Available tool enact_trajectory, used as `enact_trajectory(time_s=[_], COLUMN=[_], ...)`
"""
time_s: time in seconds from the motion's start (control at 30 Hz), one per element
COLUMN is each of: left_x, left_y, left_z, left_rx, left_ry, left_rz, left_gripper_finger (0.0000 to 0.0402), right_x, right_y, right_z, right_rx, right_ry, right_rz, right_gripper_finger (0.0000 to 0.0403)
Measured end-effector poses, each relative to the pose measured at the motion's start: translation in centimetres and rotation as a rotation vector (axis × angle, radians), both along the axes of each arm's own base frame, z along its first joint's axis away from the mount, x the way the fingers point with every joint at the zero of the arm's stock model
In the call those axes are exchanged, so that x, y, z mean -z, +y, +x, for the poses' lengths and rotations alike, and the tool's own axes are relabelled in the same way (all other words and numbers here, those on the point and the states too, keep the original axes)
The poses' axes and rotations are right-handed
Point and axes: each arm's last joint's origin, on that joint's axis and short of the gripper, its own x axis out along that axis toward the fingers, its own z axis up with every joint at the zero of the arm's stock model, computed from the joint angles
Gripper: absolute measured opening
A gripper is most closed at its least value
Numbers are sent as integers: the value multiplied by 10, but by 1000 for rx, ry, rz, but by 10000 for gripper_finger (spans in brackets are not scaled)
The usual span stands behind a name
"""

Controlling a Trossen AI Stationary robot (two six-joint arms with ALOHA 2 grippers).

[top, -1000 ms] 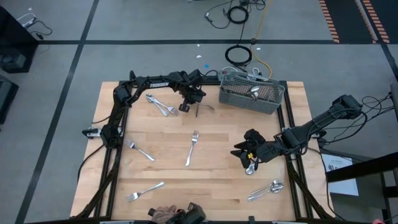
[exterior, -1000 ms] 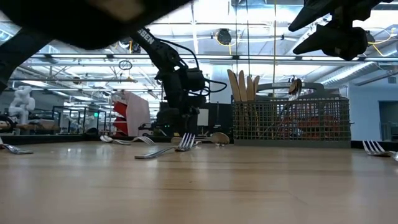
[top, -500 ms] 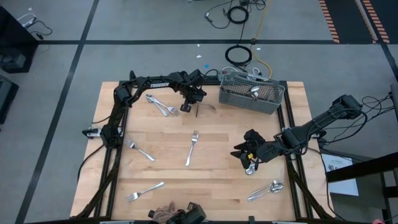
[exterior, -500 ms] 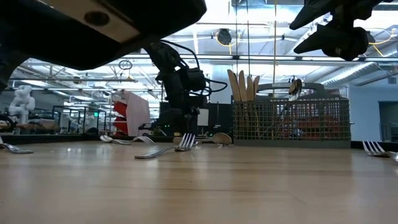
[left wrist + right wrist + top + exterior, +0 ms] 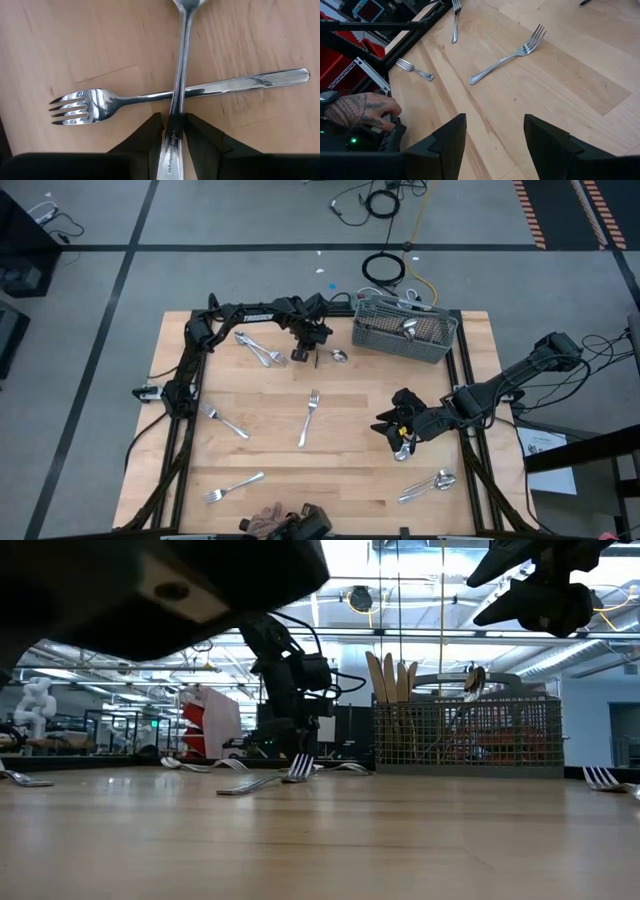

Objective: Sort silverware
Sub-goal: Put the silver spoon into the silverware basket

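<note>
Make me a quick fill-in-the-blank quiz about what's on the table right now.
1. The spoon at the left gripper lies across a ___.
2. The right gripper hovers over the table with its jaws ___.
3. A person's hand shows in the ___ wrist view.
Missing words: fork; open; right.

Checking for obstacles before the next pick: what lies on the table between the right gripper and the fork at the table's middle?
Only bare wood separates the right gripper from the fork, as the high view shows.
</note>
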Motion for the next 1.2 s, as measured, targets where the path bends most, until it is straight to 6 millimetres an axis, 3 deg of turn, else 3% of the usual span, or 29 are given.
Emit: enact_trajectory(time_s=[0.13, 0.33, 0.5, 0.9, 1.2], left_x=[8, 11, 10, -42, -40], left_y=[1, 0, 0, -7, -13], left_z=[1, 2, 2, -4, -13], left_rx=[1, -8, -5, 16, 25], left_ry=[16, 41, 40, -81, -16], left_rz=[-12, 18, 22, 27, -73], left_gripper_finger=[89, 22, 21, 0, 0], right_x=[0, -2, -3, -3, -3], right_y=[0, 1, 2, 2, 2], right_z=[0, 1, 2, 2, 2], right_rx=[0, -2, -19, -26, -32], right_ry=[-2, -23, -29, -35, -35], right_rz=[1, 14, 32, 22, 7], right_gripper_finger=[189, 189, 189, 189, 189])
